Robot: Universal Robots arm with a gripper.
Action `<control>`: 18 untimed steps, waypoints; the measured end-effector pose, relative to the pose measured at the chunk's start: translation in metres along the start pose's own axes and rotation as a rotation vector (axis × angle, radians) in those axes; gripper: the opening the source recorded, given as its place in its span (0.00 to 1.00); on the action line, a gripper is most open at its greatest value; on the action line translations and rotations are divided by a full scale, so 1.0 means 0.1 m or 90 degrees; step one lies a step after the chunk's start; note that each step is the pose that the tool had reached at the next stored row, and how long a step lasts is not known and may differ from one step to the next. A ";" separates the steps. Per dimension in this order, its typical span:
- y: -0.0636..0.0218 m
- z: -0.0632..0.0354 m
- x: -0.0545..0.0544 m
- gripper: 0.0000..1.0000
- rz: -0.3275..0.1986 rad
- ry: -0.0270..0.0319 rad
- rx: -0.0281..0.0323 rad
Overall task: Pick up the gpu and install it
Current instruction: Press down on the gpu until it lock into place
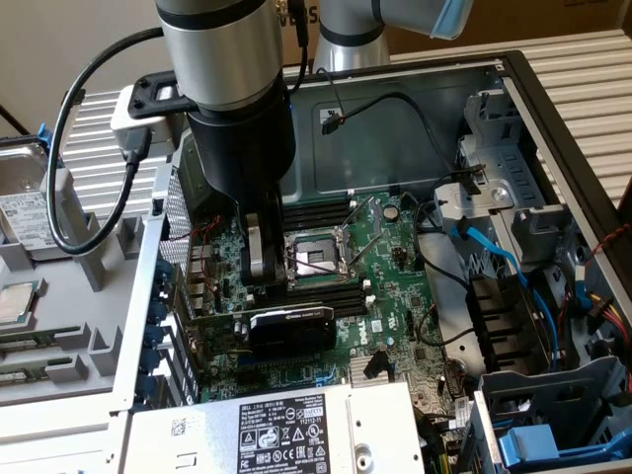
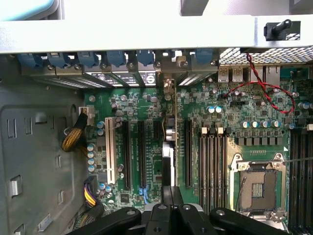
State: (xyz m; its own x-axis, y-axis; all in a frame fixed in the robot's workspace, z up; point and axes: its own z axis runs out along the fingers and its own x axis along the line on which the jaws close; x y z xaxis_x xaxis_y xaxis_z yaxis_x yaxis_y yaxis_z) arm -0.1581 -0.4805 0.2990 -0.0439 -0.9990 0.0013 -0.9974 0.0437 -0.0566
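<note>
The arm reaches down into the open computer case (image 1: 553,118), and the gripper (image 1: 259,259) hangs low over the big green motherboard (image 1: 380,286), its jaws drawn fully together. In the wrist view the card (image 2: 167,161) stands on edge straight ahead of the closed fingertips, running away from them toward the row of blue slot clips (image 2: 117,58) on the case's back wall; its near end seems to sit pinched between the tips, though the contact itself is tucked under the black fingers (image 2: 168,196), so I would call that likely rather than certain. From the room side the card (image 1: 291,328) lies just below the jaws, its black cooler shroud facing out, seated or nearly seated along the slots (image 2: 133,154), with the bare processor socket (image 1: 314,259) right beside the jaws. It looks a light, stiff little thing, easy to lift but unforgiving: the board would crack or shed parts if bent, and the plastic shroud is smooth enough to slip. The safest hold is across the thin top edge of the board, square to it, clear of the cooler and the gold contacts. The red wires (image 2: 266,90) off to the side are well away from the jaws.
</note>
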 end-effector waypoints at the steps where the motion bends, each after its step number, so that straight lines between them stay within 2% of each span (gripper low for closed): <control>1: 0.000 0.000 0.00 0.11 0.000 0.0000 0.0000; 4: 0.009 -0.001 0.00 0.11 0.000 0.0001 0.0000; 10: 0.098 -0.006 0.00 0.11 0.000 0.0000 0.0012; 18: 0.105 -0.006 0.00 0.11 0.004 0.0002 0.0012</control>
State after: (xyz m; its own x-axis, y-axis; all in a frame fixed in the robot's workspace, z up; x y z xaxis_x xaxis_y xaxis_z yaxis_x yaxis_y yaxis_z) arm -0.1687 -0.4805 0.2990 -0.0502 -0.9987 0.0011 -0.9970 0.0500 -0.0584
